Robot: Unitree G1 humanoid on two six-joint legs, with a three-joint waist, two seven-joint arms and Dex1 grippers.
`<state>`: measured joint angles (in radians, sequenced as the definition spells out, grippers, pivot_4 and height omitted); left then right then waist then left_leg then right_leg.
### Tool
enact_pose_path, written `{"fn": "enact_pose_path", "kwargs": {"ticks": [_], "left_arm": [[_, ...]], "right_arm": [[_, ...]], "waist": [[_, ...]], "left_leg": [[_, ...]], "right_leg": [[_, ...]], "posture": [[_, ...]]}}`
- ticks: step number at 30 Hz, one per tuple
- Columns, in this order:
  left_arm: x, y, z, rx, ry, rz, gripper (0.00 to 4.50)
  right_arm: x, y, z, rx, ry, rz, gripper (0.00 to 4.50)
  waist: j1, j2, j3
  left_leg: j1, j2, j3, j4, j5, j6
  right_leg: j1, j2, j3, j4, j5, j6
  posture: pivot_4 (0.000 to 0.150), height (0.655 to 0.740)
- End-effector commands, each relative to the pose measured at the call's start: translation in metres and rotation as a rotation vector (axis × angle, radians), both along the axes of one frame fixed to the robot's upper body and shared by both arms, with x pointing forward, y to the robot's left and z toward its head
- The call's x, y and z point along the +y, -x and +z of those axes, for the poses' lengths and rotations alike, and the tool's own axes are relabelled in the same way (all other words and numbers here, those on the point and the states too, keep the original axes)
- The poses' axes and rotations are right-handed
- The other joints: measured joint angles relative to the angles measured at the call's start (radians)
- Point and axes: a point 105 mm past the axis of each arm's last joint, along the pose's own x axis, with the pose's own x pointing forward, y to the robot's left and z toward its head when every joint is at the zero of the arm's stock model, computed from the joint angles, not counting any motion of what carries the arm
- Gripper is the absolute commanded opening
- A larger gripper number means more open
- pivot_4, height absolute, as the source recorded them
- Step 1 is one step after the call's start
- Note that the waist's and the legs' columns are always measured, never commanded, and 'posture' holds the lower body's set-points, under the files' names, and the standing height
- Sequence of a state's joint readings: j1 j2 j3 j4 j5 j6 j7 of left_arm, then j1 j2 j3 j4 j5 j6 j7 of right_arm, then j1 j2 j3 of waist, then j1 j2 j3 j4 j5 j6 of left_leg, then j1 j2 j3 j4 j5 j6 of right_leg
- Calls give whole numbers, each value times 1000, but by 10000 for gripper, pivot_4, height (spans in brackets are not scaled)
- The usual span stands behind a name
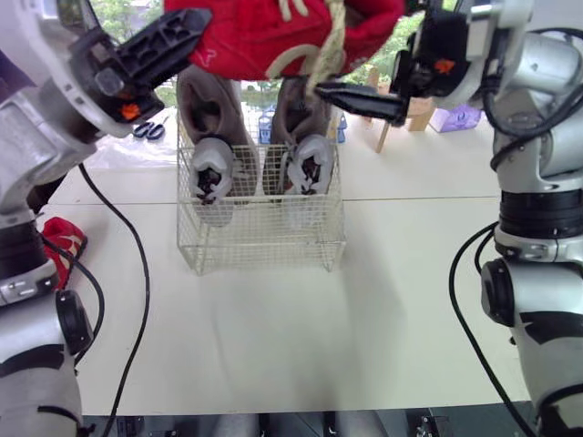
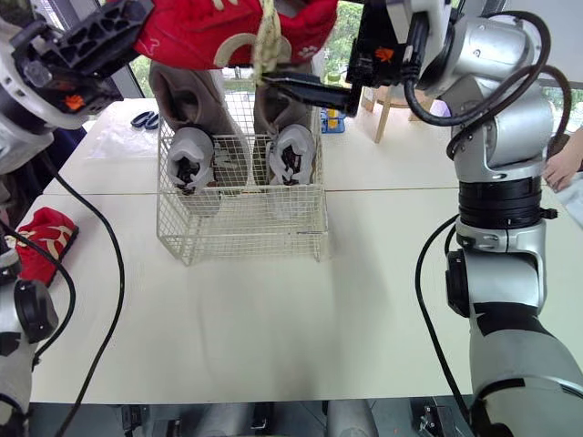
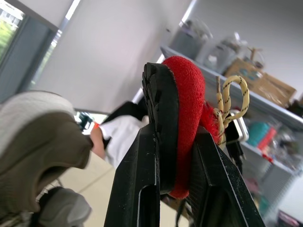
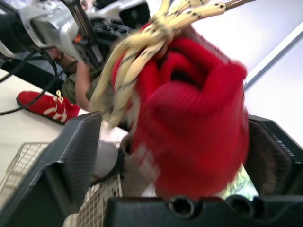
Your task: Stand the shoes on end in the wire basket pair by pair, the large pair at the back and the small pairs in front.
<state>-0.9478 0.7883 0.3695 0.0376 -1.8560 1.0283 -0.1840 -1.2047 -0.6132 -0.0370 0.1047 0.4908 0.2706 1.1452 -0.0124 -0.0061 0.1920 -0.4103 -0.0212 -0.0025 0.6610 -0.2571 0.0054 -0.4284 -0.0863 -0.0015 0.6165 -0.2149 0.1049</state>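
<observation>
One white table (image 1: 273, 328) spans a bright room, its window (image 1: 118, 14) showing greenery. At its middle the wire basket (image 1: 260, 246) holds large grey-brown sneakers (image 1: 211, 137) upright at the back. Above it hangs a red shoe (image 1: 264, 36) with white stripes and yellow laces, the left gripper (image 3: 173, 142) clamped on its toe and the right gripper (image 4: 175, 127) spread around its top. Its mate (image 2: 41, 238) lies at the table's left edge, blue-handled scissors (image 1: 148, 130) behind.

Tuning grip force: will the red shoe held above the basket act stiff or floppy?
Upper probably soft: the red shoe looks fabric, bulging past the left gripper. Sole likely stiffer, lying flat against one finger. Dangling laces may snag the wire basket.
</observation>
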Motion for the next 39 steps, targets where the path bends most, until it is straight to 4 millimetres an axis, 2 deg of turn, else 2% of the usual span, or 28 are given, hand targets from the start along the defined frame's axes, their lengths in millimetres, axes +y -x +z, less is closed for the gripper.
{"fn": "enact_pose_path", "kwargs": {"ticks": [1, 3, 5, 7, 10, 14, 20, 24, 32, 33, 34, 37, 38, 39], "left_arm": [[21, 20, 23, -92, 123, 61, 1950], [26, 22, 24, -96, 156, 84, 1950], [28, 23, 25, -106, 186, 99, 1950], [26, 26, 26, -136, 203, 105, 1950], [21, 28, 25, -194, 211, 118, 1950], [14, 25, 25, -258, 248, 131, 1950], [-1, 20, 17, -257, 267, 76, 1950], [-7, 11, 6, -219, 253, 66, 1950], [-13, 4, -9, -186, 205, 86, 1950], [-13, 3, -10, -187, 199, 93, 1950], [-13, 3, -10, -186, 198, 96, 1950], [-13, 2, -11, -185, 195, 106, 1950], [-14, 1, -12, -186, 187, 109, 1950], [-15, 1, -12, -186, 181, 111, 1950]], "right_arm": [[-23, 13, 22, 52, -137, 17, 43683], [-35, 12, 22, 149, -208, 40, 43683], [-47, 5, 24, 275, -345, 80, 43683], [-52, 0, 24, 400, -493, 150, 43683], [-41, -1, 24, 589, -691, 311, 43683], [-7, 4, 11, 771, -804, 440, 43683], [18, 19, 18, 877, -933, 586, 43683], [15, 22, 24, 890, -975, 663, 43683], [21, 20, 23, 882, -955, 627, 43683], [23, 20, 22, 883, -950, 619, 38561], [25, 20, 22, 883, -944, 613, 36140], [33, 23, 20, 889, -920, 613, 23399], [36, 24, 21, 890, -913, 613, 17449], [38, 25, 21, 890, -910, 612, 15719]], "waist": [[0, 0, 0], [2, 0, 0], [3, 0, 0], [3, -1, 0], [0, -1, -1], [-1, 0, -1], [0, 0, -1], [0, -1, -1], [-5, -1, -1], [-6, -1, -1], [-6, -1, -1], [-5, -1, -1], [-5, -1, -1], [-5, -1, -1]], "left_leg": [[0, 0, 0, 0, 0, 0], [0, 0, 0, 0, 0, 0], [0, 0, 0, 0, 0, 0], [0, 0, 0, 0, 0, 0], [0, 0, 0, 0, 0, 0], [0, 0, 0, -5, 2, -3], [-1, -1, 0, -10, 4, -5], [0, -2, 0, -9, 4, -5], [0, 0, 0, -10, 4, -4], [0, 1, 0, -10, 4, -4], [0, 1, 0, -10, 4, -4], [0, 1, 0, -10, 4, -4], [0, 1, 0, -10, 4, -4], [0, 1, 0, -10, 4, -4]], "right_leg": [[0, -1, 0, 0, 0, 0], [0, -2, 0, 0, 0, 0], [0, -3, 0, -1, 0, 0], [1, -4, 0, -1, 0, 0], [1, -4, 0, -1, 0, -1], [-2, -3, 0, 0, 1, -1], [-5, 0, 0, 0, 1, -1], [-4, 0, -1, 0, 1, -1], [-4, 3, 0, 0, 0, -1], [-4, 4, 0, 0, 0, -1], [-4, 4, 0, 0, 0, -1], [-4, 4, 0, 0, 0, -1], [-4, 4, 0, 0, 0, -1], [-4, 4, 0, 0, 0, -1]], "posture": [[1500, 7400], [1500, 7400], [1500, 7400], [1500, 7400], [1500, 7400], [1500, 7400], [1500, 7400], [1500, 7400], [1500, 7400], [1500, 7400], [1500, 7400], [1500, 7400], [1500, 7400], [1500, 7400]]}}
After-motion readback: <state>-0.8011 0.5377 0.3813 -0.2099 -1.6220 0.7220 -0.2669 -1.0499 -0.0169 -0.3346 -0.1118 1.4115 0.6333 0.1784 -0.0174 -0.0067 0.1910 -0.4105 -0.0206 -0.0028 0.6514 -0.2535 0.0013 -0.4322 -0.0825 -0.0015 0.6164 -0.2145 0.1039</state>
